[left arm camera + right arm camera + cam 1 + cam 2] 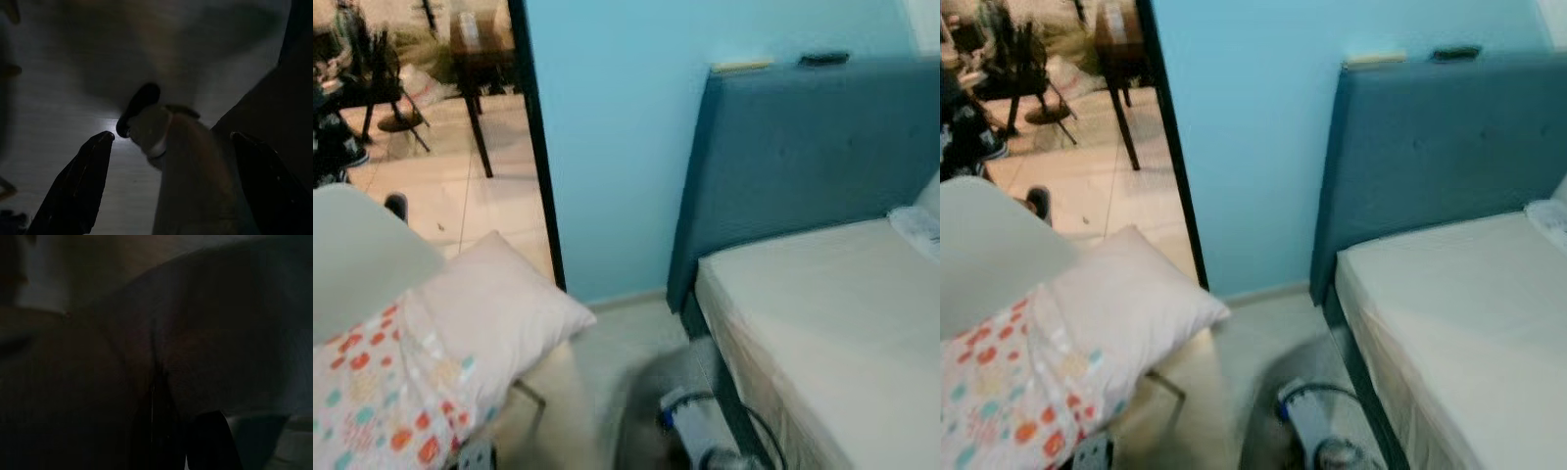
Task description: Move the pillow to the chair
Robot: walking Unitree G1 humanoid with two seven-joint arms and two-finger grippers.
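Left eye view: the soft pale-pink fabric pillow (494, 308) lies on the white moulded chair (357, 255). We judge it light, compressible; pinch a corner. Left gripper (171, 139) fingers spread, empty; right gripper's fingers indiscernible.

A white chair (357, 257) stands at the lower left, its curved back toward the doorway. A pale pillow (499, 308) lies on its seat, one corner jutting past the seat edge over the floor (626, 352); orange and teal dots (372, 401) are printed on the near side. To the right, a bed (822, 323) with a bare cream mattress stands against a blue-grey headboard (803, 157). White cloth (918, 225) lies at the mattress's far right edge. A thin yellow item (740, 67) and a dark item (823, 59) sit on top of the headboard. Above the beige floor beside the bed is the robot's blurred right arm (690, 416)
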